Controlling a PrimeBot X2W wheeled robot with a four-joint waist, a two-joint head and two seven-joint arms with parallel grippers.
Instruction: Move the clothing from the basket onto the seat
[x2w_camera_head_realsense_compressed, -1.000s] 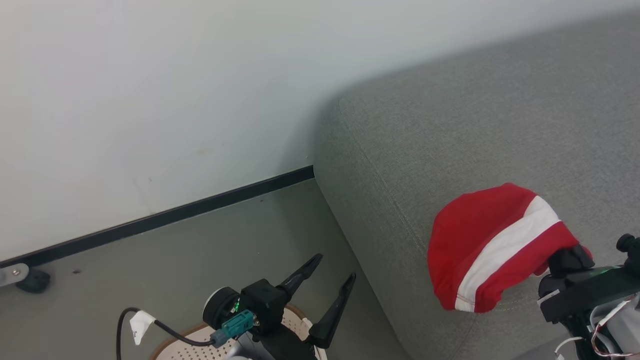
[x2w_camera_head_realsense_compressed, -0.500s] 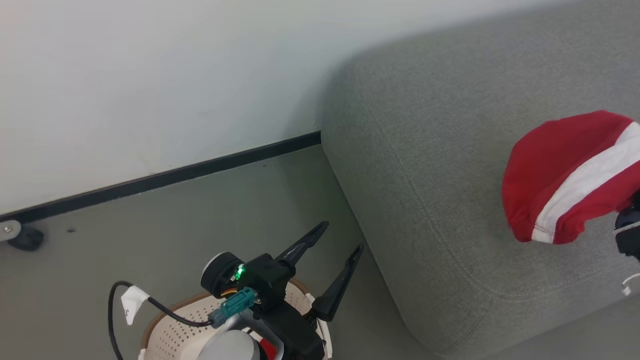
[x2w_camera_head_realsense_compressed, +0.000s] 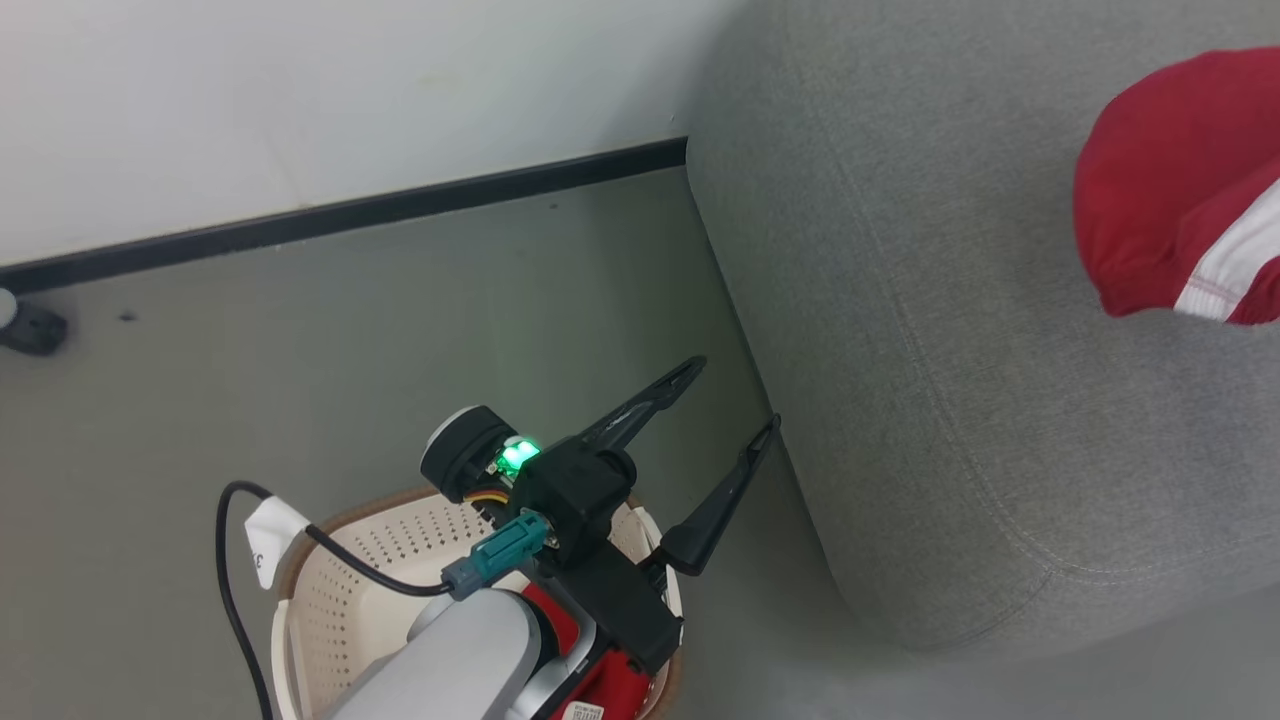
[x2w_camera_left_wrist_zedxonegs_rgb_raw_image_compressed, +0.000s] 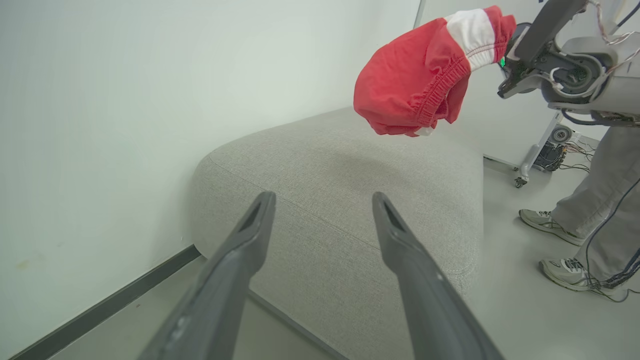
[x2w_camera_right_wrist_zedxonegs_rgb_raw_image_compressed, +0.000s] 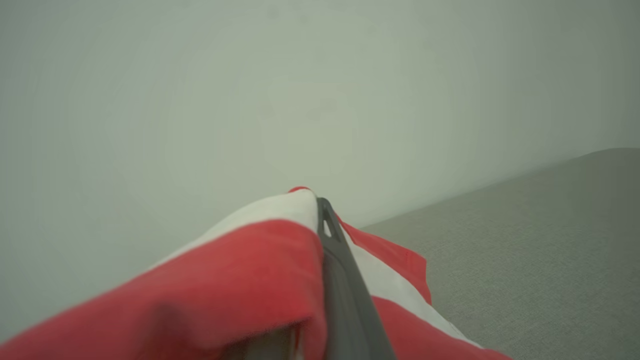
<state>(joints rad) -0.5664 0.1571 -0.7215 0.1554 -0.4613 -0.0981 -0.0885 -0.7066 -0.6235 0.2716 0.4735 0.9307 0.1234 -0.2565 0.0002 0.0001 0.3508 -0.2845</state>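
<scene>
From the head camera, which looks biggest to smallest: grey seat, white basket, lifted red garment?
The seat, clearly largest.
Then the basket and the red garment: too close to rank, both cut off at the edge.

This looks like a robot lab or test room, not a home. The wall (x2w_camera_head_realsense_compressed: 300, 100) is bare and white with a black skirting (x2w_camera_head_realsense_compressed: 350, 212), and the floor (x2w_camera_head_realsense_compressed: 300, 350) is plain smooth grey. A grey seat (x2w_camera_head_realsense_compressed: 950, 350) stands against the wall. Beyond it, a wheeled stand (x2w_camera_left_wrist_zedxonegs_rgb_raw_image_compressed: 536, 147) trails loose wires (x2w_camera_left_wrist_zedxonegs_rgb_raw_image_compressed: 575, 150), and a person (x2w_camera_left_wrist_zedxonegs_rgb_raw_image_compressed: 600, 190) in trainers stands by.
</scene>
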